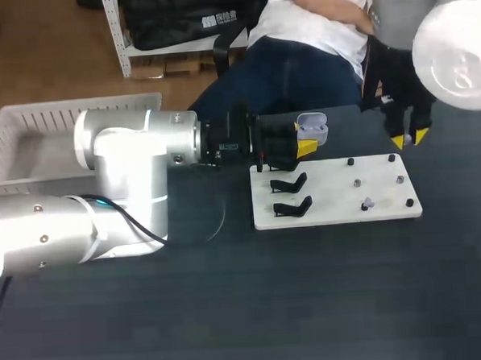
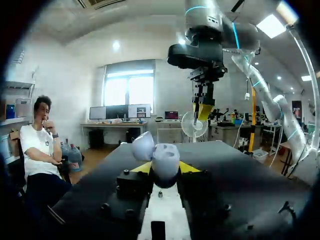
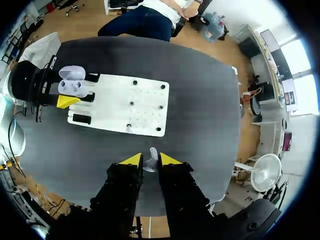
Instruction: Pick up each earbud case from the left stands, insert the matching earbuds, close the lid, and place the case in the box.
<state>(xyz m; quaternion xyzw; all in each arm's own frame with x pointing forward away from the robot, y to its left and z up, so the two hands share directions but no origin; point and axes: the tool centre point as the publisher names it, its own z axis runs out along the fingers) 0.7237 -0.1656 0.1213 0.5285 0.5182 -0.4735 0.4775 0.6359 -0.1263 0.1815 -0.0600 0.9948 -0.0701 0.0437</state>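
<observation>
Pale lilac plastic marks the earbud case [image 1: 312, 129], which sits clamped between the two yellow tips of the left pincer [image 2: 165, 168] at the far left corner of the white board [image 1: 330, 196]. Its lid [image 2: 143, 145] is hinged open. The case is lifted clear of its stand. The right pincer [image 3: 150, 161] hangs high over the dark surface [image 1: 312, 305] off the far right corner of the board, well apart from the case, its fingers nipped on a small pale earbud [image 3: 152, 156] that points down. So the pick-up of this case and of one earbud looks done, and the step in hand is, I judge, bringing that earbud across and seating it in the open case. A second small pale piece, probably the other earbud [image 1: 369, 203], stands among the black pegs at the near right of the board, so a second fetch and insertion seem to be left. After that come shutting the lid and carrying the case to the white basket [image 1: 60, 117] at the far left, behind the left arm. No case shows in the part of the basket that is visible, though the arm hides a share of it. The two black stands [image 1: 290, 183] on the near left of the board carry nothing, and I see no other case in any view, so this one appears to be the only case to handle now.
</observation>
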